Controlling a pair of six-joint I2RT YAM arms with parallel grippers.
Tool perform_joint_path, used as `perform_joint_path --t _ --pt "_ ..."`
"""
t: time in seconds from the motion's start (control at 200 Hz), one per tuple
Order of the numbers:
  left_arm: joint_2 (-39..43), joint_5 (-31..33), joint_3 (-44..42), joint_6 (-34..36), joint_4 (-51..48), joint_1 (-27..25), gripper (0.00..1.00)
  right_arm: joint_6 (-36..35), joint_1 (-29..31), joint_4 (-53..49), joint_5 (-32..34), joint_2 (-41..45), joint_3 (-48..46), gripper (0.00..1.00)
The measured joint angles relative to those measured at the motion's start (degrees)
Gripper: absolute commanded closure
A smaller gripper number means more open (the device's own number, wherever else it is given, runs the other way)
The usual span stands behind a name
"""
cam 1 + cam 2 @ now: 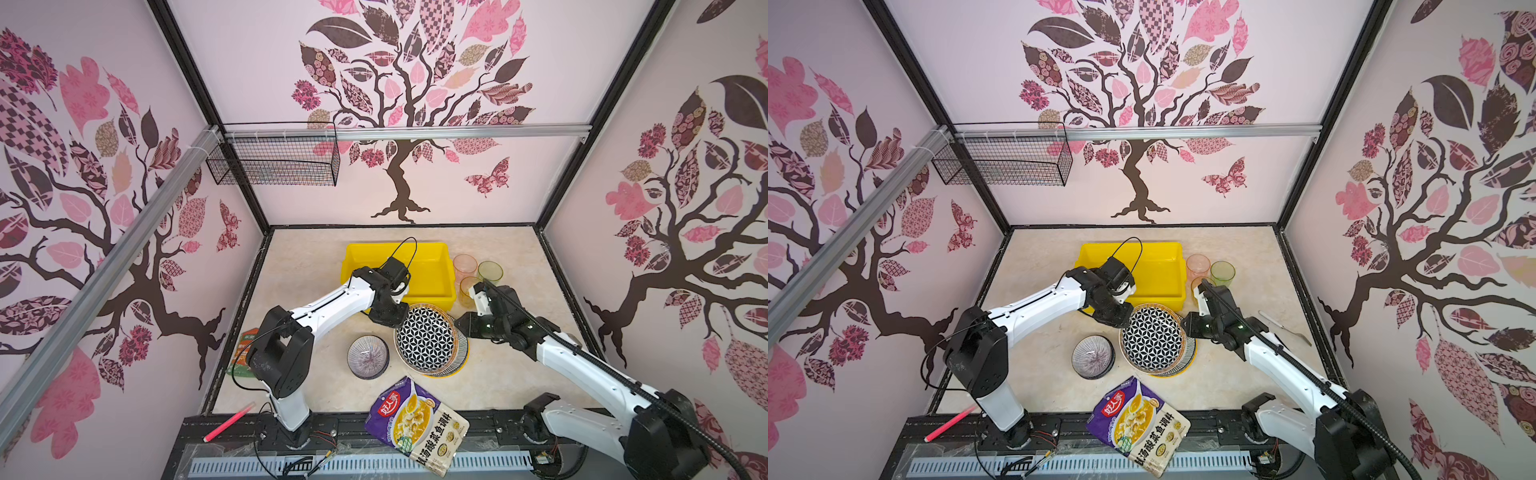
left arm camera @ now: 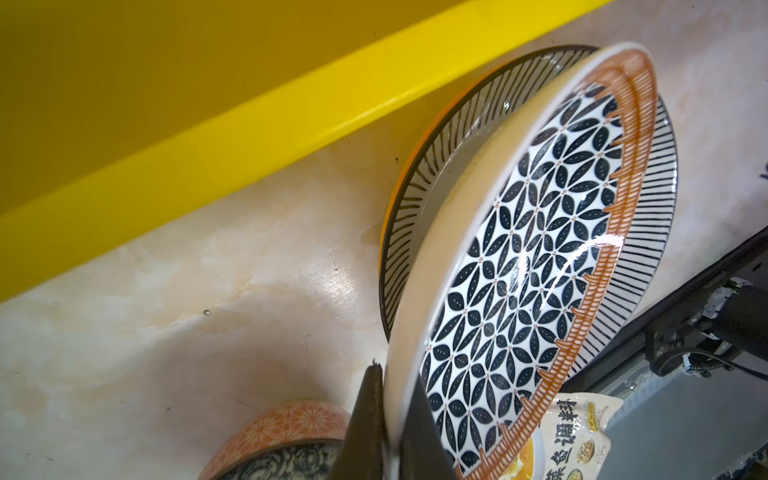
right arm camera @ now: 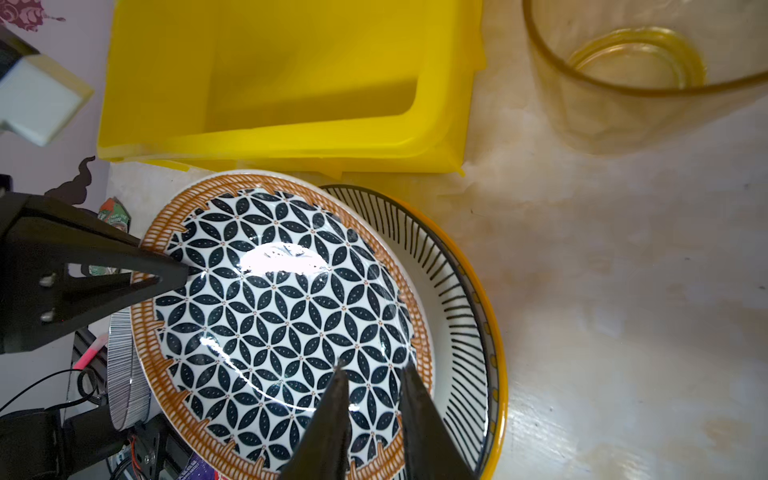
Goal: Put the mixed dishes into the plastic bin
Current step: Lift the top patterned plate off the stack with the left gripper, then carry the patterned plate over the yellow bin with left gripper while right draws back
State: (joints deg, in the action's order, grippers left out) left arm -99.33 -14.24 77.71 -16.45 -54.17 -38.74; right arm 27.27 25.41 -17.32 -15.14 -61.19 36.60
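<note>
1. The pale marbled tabletop point(image 1: 299, 266) is carrying everything I'm looking at.
2. Two white-and-black arms are reaching in from the near edge, the left arm point(image 1: 328, 301) and the right arm point(image 1: 582, 361), both meeting at the plates in the middle.
3. The plastic bin point(image 1: 395, 248), bright yellow, is sitting at the far middle of the table, its inside showing plain yellow in the right wrist view point(image 3: 291, 83).
4. A purple pouch point(image 1: 415, 424) is lying across the table's near edge.
5. Just near of the bin's near-right corner a yellow-rimmed plate point(image 3: 500, 386) is lying flat, with a striped plate point(image 3: 457, 299) resting in it.
6. The geometric plate point(image 1: 424, 336), black-and-white with an orange border, is tilting above that stack, its far-left edge lifted off the striped plate. It is outside the bin, just beside its near wall.
7. The lined bowl point(image 1: 368, 357) is sitting to the left of the stack, apart from it.
8. The pink tumbler point(image 1: 464, 266), green tumbler point(image 1: 490, 272) and amber tumbler point(image 3: 636, 75) are standing upright together, right of the bin.
9. The left gripper point(image 2: 392, 419) is pinching the geometric plate's far-left rim, one finger on each face.
10. The right gripper point(image 3: 374, 368) is hovering over the same plate's near-right part, its jaws standing slightly apart with the pattern showing through the gap and nothing between them.
</note>
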Motion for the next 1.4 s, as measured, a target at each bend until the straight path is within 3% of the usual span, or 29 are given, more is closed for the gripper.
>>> perform_joint_path --t 0.42,0.82,1.401 --pt "3.7 -0.4 1.4 0.6 -1.2 2.8 1.00 0.5 0.0 -1.7 5.6 4.3 3.7 0.73" --pt "3.7 -0.3 9.9 1.5 -1.9 4.3 1.00 0.9 0.0 -3.6 11.3 5.9 5.9 0.67" --pt "1.5 -1.1 19.1 1.1 -1.7 12.7 1.00 -0.7 0.0 -3.9 14.1 5.2 6.3 0.61"
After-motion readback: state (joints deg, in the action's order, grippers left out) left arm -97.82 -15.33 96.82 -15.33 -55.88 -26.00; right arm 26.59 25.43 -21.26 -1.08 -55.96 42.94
